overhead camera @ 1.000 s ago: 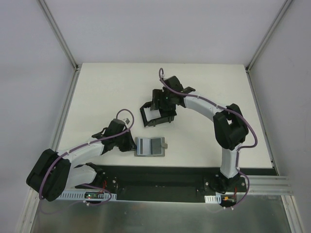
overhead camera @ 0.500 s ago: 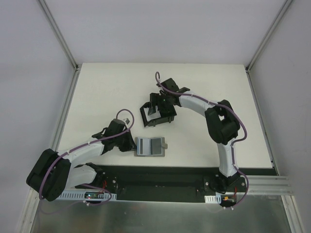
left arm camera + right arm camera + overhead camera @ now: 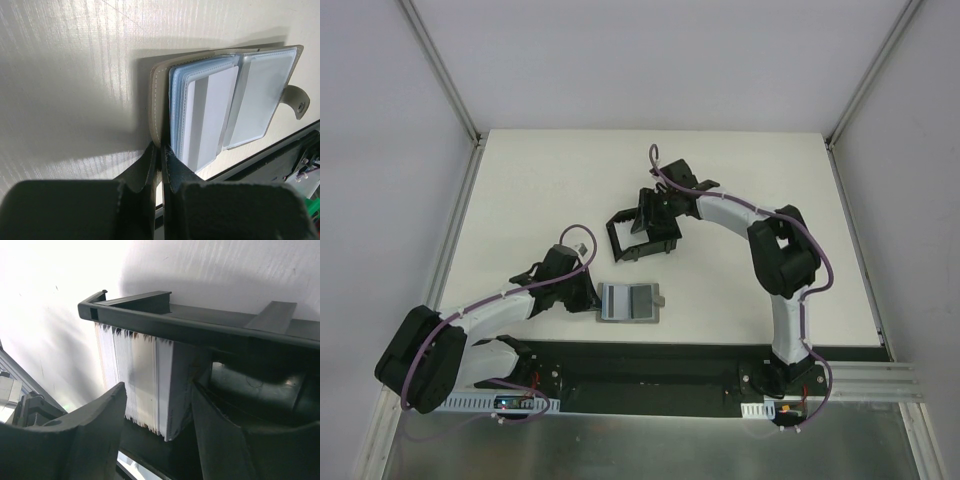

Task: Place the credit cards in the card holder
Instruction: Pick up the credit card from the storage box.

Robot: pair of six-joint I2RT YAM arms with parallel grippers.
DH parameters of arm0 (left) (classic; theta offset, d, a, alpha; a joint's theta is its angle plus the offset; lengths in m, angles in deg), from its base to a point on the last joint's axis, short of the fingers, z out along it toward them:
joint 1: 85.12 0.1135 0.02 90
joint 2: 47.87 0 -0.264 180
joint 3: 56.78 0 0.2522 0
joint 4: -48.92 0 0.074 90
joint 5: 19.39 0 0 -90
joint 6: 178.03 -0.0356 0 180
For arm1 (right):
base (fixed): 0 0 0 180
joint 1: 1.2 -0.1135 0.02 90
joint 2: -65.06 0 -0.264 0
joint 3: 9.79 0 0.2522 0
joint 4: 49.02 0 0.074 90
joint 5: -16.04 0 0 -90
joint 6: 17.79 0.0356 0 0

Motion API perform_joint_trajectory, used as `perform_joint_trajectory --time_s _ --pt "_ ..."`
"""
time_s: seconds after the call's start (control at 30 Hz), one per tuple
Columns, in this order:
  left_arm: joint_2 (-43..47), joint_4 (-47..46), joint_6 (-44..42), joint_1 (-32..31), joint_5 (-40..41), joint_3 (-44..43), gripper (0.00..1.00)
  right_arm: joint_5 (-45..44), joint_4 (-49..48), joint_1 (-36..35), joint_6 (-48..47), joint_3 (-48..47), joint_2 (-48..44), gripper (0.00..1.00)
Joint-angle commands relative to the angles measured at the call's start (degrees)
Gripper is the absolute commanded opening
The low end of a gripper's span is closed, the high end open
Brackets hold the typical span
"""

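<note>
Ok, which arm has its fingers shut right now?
The left gripper: its fingers are pressed together on the cover edge of the grey wallet. The right gripper's fingers stand apart, straddling the card stack in the black card holder.

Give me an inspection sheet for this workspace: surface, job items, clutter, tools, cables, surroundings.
surface: white table, nothing spilled.
job's things: black holder on the table with a stack of cards standing inside; grey wallet lies open near the arm bases.
clutter: nothing seen.
tools: left tool is shut on the wallet's cover edge; right tool straddles the cards inside the holder, grip unclear.
cables: purple cables run along both arms, none across the job's things.
surroundings: white walls, metal posts at the far corners.
</note>
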Motion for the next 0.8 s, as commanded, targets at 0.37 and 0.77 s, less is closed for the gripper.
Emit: perform_joint_trajectory --time_s 0.37,0.77 --pt "-1.5 2.4 -2.0 0.0 2.3 -0.6 0.0 1.7 -2.1 0.3 1.5 1.5 -5.1 0.37" --pt "-2.4 2.3 -2.3 -0.1 2.3 -0.7 0.0 1.4 -2.0 1.0 1.3 2.6 -6.0 0.23"
